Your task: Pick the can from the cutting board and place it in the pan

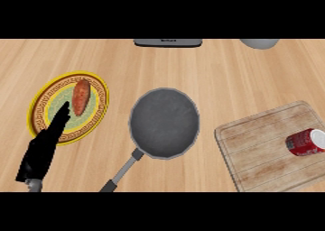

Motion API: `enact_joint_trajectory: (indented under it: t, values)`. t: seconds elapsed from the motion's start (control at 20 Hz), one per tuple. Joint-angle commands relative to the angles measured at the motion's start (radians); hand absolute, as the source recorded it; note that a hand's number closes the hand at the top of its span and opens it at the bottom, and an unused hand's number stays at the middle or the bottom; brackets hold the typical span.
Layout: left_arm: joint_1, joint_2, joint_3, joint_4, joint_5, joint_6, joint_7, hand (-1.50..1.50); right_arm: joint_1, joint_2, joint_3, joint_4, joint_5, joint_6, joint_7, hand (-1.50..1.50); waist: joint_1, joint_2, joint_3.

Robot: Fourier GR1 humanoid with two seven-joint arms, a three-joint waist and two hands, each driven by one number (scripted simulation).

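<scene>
Black fingers of the left hand [45, 144] are held straight and released, and nothing is grasped. The tips are seen over the yellow-rimmed plate [104, 101], at 8 o'clock from a reddish-brown vegetable [81, 94] — contact cannot be told. On the wooden counter [212, 67], the red can [308, 142] stands upright on the cutting board [258, 149], at 4 o'clock from the grey pan [164, 122].

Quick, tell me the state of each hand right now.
Left hand: open, fingers straight, holding nothing.
Right hand: not in view, so its state cannot be told.
</scene>
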Motion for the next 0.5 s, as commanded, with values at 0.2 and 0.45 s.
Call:
enact_joint_trajectory:
  t: [0.2,0.45]
  values:
    - [0.019,0.012,0.06,0.037,0.017,-0.061,-0.054,0.0,-0.204,0.057,0.099,-0.005,0.051,0.11,0.229,-1.5,-0.004,0.0,-0.001]
    - [0.04,-0.023,0.036,-0.02,-0.016,-0.04,-0.005,0.0,-0.186,0.157,0.173,-0.108,0.078,0.115,0.359,-1.5,-0.012,-0.003,-0.001]
